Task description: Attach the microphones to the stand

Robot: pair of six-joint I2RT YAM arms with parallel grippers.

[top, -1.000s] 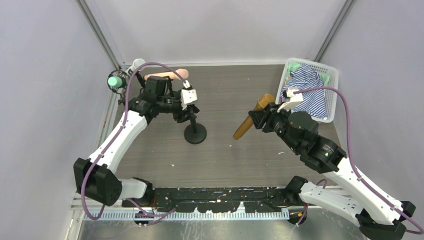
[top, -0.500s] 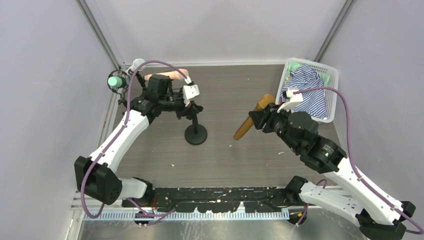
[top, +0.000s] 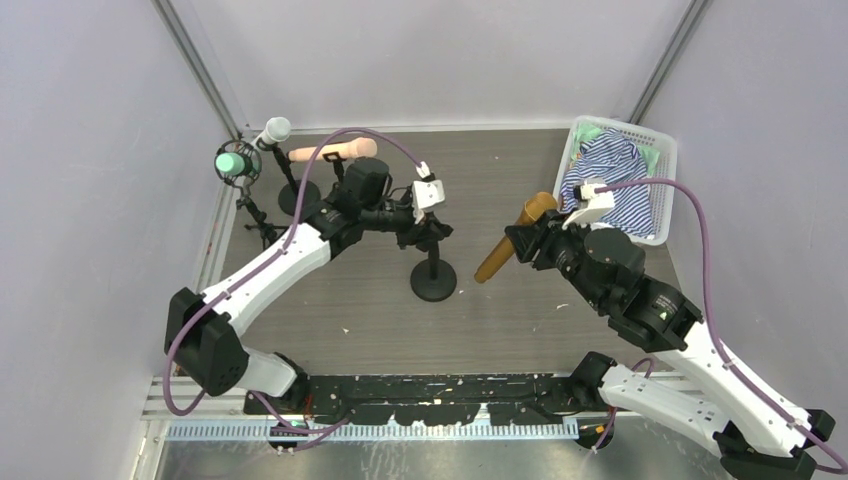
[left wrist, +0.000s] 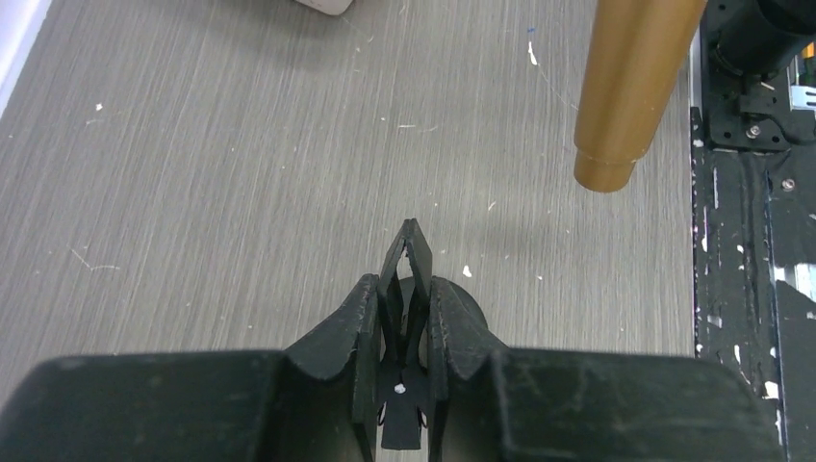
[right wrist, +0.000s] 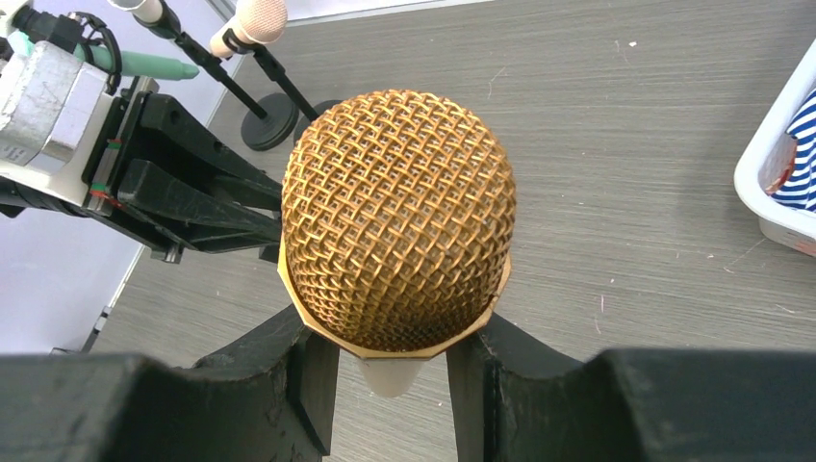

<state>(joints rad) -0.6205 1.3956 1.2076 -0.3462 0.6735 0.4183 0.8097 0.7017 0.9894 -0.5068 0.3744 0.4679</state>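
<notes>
Look, the right gripper clamps the golden-brown stick microphone under its mesh head. It's stiff, likely slick, good hold there. The left gripper pinches the clip of the black round-based stand.

Handle of the golden-brown microphone between fingers of the right hand.

A golden-brown microphone is shown, its mesh head woven in gold. A mint green microphone, a white microphone and a peach-pink microphone are seen. The microphone stand is black. A blue-and-white striped cloth is seen in a white basket; the table is grained grey-brown.
</notes>
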